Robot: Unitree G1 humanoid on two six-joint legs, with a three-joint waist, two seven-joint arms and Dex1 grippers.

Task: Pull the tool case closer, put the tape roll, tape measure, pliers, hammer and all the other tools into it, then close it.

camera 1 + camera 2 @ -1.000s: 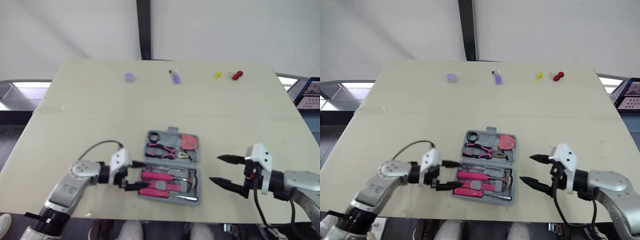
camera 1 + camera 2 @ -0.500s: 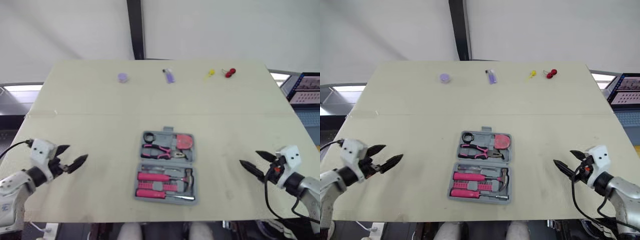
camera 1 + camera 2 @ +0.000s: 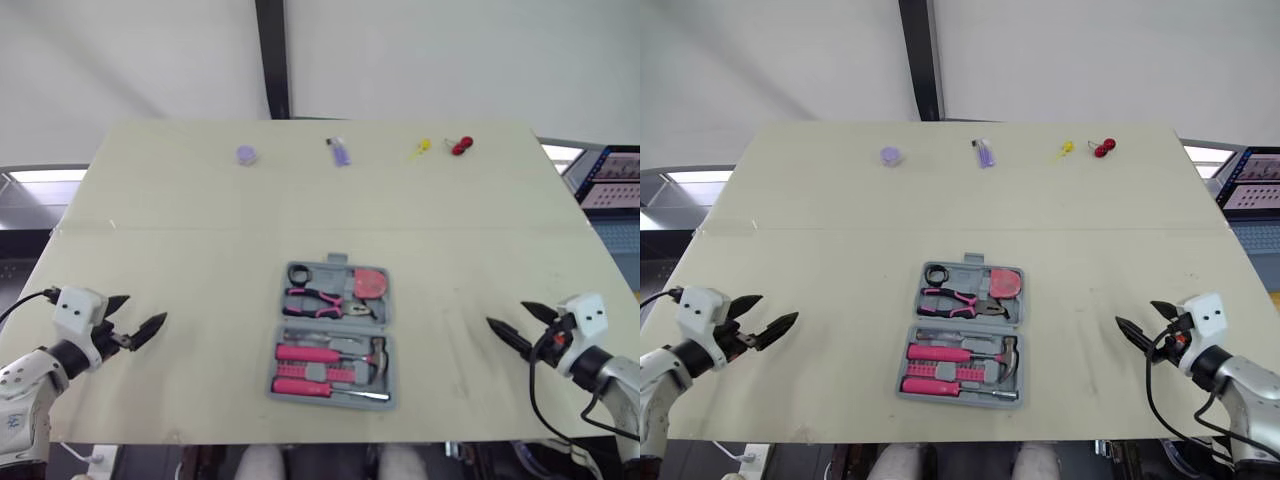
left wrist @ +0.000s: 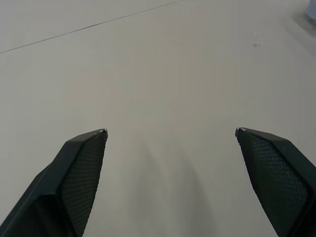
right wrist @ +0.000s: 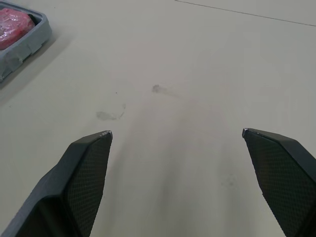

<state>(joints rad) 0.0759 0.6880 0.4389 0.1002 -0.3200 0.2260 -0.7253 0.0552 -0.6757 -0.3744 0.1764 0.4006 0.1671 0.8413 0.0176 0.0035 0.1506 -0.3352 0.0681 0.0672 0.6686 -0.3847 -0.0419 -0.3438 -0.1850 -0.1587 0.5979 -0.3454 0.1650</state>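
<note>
The grey tool case (image 3: 280,362) lies open near the table's front middle. In its far half are a black tape roll (image 3: 300,273), a red tape measure (image 3: 372,283) and pink-handled pliers (image 3: 318,300). The near half holds a hammer (image 3: 335,352) and a pink-handled screwdriver (image 3: 320,386). My left gripper (image 3: 143,312) hovers open and empty near the table's left edge, well away from the case. My right gripper (image 3: 508,316) is open and empty near the right edge. In the right wrist view a corner of the case (image 5: 29,37) with the tape measure (image 5: 12,22) lies ahead of the fingers (image 5: 84,173).
Along the table's far edge lie a small purple disc (image 3: 245,155), a purple stick-like item (image 3: 340,152), a yellow item (image 3: 420,150) and a red one (image 3: 460,146). A dark post (image 3: 272,60) rises behind the table. A screen (image 3: 610,180) stands off the right side.
One second ago the left gripper was at the case's left edge and the right gripper close to its right side. Both have drawn back to the table's sides. The case has not moved.
</note>
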